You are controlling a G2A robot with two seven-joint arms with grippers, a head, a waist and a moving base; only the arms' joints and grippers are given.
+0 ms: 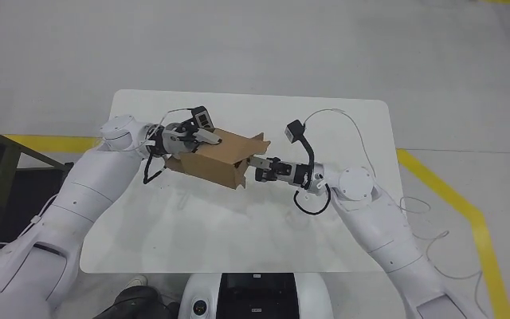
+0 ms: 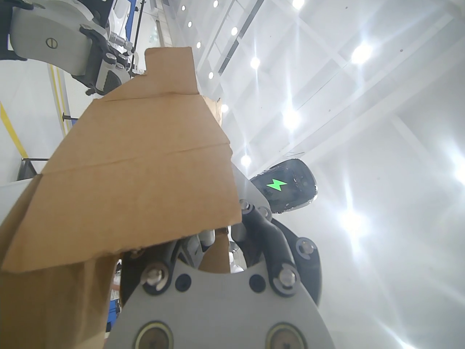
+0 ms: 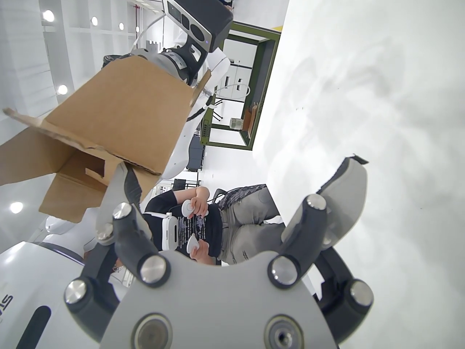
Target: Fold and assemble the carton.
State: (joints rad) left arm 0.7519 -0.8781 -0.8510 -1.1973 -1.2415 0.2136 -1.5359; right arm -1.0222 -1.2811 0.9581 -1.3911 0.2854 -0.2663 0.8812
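the left gripper (image 1: 202, 137) clamps one end of the brown carton (image 1: 219, 157), the right gripper (image 1: 258, 165) gapes wide at the other.

A big test hall: high ceiling lights (image 2: 298, 0), yellow floor tape (image 1: 48, 143).

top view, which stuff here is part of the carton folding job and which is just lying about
Part of the job: carton; left gripper, shut on it; right gripper, open at its flapped end; table.
Just about: yellow floor tape; green-framed rack off the table.
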